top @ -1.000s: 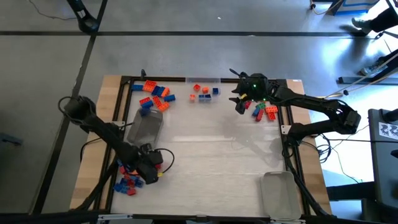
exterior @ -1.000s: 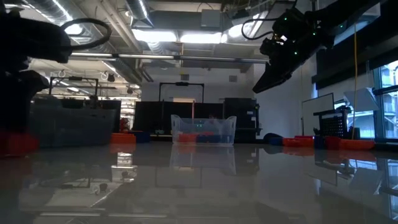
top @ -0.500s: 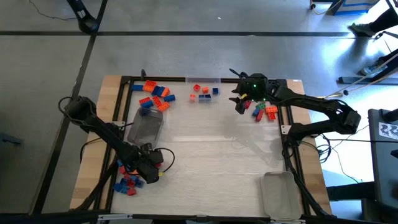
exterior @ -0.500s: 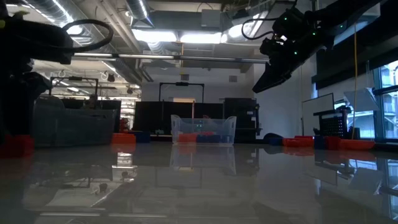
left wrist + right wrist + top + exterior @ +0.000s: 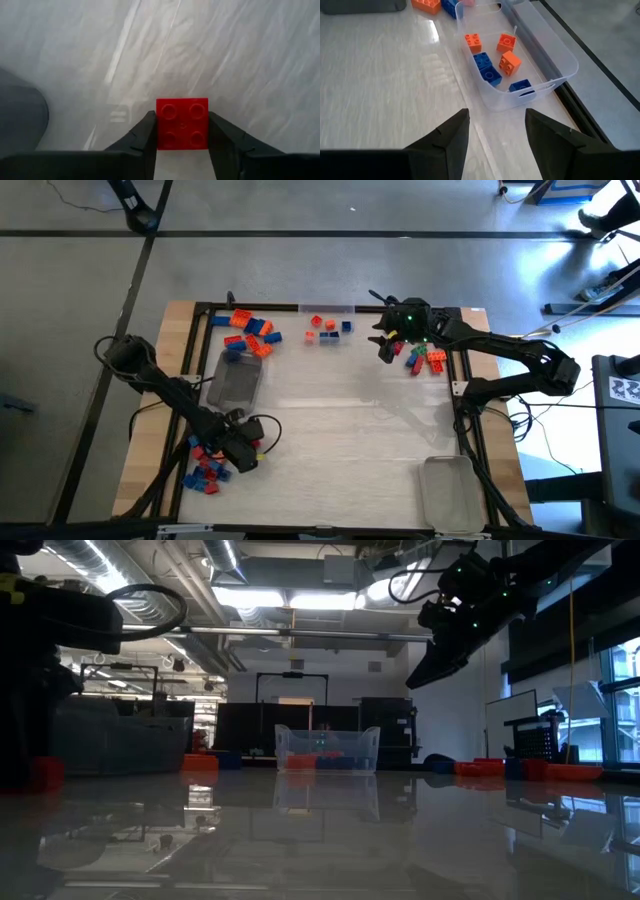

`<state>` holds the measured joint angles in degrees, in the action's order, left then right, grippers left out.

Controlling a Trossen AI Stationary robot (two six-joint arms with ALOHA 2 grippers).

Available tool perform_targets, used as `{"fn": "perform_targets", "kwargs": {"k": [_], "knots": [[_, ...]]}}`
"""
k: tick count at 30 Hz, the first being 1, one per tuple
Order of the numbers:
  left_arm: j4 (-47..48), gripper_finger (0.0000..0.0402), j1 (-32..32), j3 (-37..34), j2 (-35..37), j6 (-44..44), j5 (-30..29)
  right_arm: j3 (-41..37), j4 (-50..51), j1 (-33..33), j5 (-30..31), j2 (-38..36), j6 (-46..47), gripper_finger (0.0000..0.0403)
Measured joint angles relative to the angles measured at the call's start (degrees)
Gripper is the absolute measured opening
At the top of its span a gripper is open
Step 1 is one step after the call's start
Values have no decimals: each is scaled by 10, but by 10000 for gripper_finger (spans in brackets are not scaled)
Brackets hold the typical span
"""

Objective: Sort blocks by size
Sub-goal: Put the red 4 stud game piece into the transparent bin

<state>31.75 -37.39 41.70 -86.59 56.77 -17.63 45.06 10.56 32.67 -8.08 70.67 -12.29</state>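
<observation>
A small red four-stud plastic brick [image 5: 182, 123] is clamped between the two dark fingers of the left gripper [image 5: 243, 455], low and left of centre in the high view, beside a loose heap of red and blue bricks [image 5: 205, 470] at the lower left of the white table [image 5: 340, 440]. Over in the upper right of that view, the right gripper [image 5: 386, 345] is held above the table, its fingers spread apart with nothing between them. Just to its right, a cluster of red, orange and green bricks [image 5: 425, 358] is seen. A clear rectangular plastic tray [image 5: 540, 55] is caught by the right wrist camera, with orange and blue bricks [image 5: 492, 62] lying inside it. More orange, red and blue bricks [image 5: 250, 335] are scattered at the upper left of the high view, above a grey translucent tray [image 5: 235, 383]. Another clear tray [image 5: 447, 492] is parked at the lower right.
</observation>
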Motion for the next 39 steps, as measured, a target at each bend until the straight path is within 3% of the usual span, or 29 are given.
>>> {"fn": "perform_targets", "kwargs": {"k": [11,17,21,28,33,37,39], "knots": [[62,125,10,98,44,-69,-1,0,2,0,0,0,0,193],[66,130,65,149,87,-185,-64,0,3,0,0,0,0,193],[29,129,139,159,105,-301,-126,0,0,0,0,0,0,193],[-97,128,318,159,93,-491,-129,0,-2,0,0,0,0,193],[-214,128,457,158,65,-569,-57,0,-10,0,0,0,0,193],[-326,128,548,158,8,-606,33,0,-16,0,0,0,0,193],[-372,128,582,158,-26,-620,47,0,-20,0,0,0,0,193]]}}
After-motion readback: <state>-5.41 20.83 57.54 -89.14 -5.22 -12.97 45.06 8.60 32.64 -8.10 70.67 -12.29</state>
